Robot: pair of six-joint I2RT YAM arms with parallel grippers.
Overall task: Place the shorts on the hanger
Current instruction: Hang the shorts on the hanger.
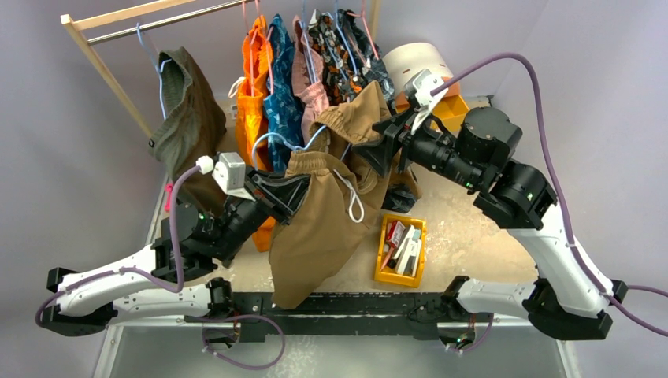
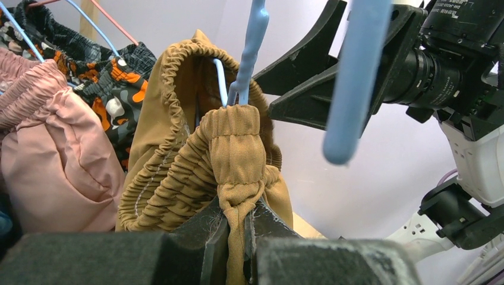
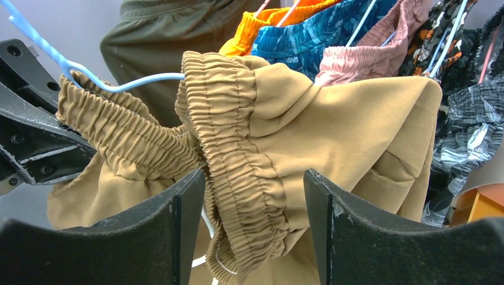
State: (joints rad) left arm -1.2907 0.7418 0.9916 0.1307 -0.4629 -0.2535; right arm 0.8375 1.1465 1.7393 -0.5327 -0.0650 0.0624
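**Shorts**. Tan-brown cloth, the largest item. They are held up between the two arms in front of the rail of hung garments, with the legs hanging slack toward the table's near edge. Judged soft, light and limp. They hold no shape of their own, so wherever they are unsupported they sag. The weave looks matte and is unlikely to slip.

**Hanger**. Thin light-blue frame. One arm is threaded into the waist opening and the hook end is up by the left arm. Judged light and springy, so it will likely swing if the cloth is tugged.

**Right gripper**. The jaws stand apart with a bunched stretch of waistband between them. There is a visible gap on one side, so it is not clamped.

**Left gripper**. Closed tight, pinching a fold of the waistband.

**Waistband**. Gathered elastic, thick and ridged. Judged the best place to take hold, because it is the firmest part. It stretches and so needs spreading along the hanger.

**Drawstring**. White cord looped loose down the front. It could snag and is not suited to holding.
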